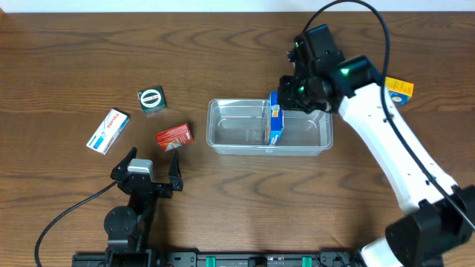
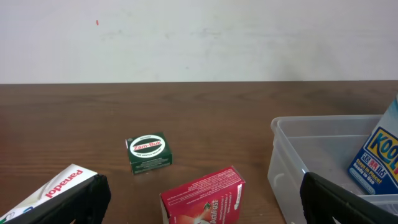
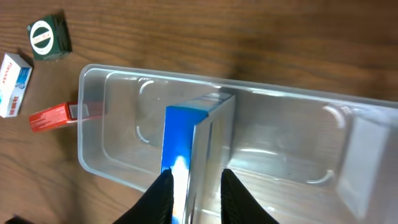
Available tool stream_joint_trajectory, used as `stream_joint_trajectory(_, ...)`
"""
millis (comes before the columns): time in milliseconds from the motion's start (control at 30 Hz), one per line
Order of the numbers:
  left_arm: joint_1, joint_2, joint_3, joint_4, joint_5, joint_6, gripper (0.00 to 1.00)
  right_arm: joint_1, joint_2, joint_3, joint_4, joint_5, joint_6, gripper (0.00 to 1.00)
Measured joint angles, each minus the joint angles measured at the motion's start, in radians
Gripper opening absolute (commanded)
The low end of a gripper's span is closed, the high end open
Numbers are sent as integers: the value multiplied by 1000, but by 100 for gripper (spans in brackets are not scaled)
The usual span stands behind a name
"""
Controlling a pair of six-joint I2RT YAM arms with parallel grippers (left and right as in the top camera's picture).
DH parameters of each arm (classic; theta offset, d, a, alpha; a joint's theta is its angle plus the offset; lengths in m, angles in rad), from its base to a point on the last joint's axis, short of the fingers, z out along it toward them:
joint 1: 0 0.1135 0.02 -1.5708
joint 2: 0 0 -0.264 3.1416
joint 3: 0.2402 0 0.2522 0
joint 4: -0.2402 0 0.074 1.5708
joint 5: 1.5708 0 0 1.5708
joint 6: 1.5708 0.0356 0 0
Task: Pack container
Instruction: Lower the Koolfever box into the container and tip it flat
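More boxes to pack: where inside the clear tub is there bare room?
Bare floor lies either side of the blue box in the container: toward the end near the red box, and toward the opposite end. The middle is crowded, where the box sits.

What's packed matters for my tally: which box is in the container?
The blue box, inside the container; red box, green box, white box and yellow box lie outside.

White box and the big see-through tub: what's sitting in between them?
The red box lies on the table between the white box and the container, nearer the container. The overhead view shows it best.
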Motion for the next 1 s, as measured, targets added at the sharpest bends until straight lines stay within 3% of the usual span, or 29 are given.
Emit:
stream_joint_trajectory(233, 0, 0, 0, 0, 0, 0, 98, 1, -100, 1, -6, 21, -107, 13)
stream_joint_trajectory(400, 0, 0, 0, 0, 0, 0, 98, 54, -107, 2, -37, 29, -215, 1)
stream_joint_trajectory(1000, 0, 0, 0, 0, 0, 0, 98, 105, -18, 2, -82, 105, -297, 1)
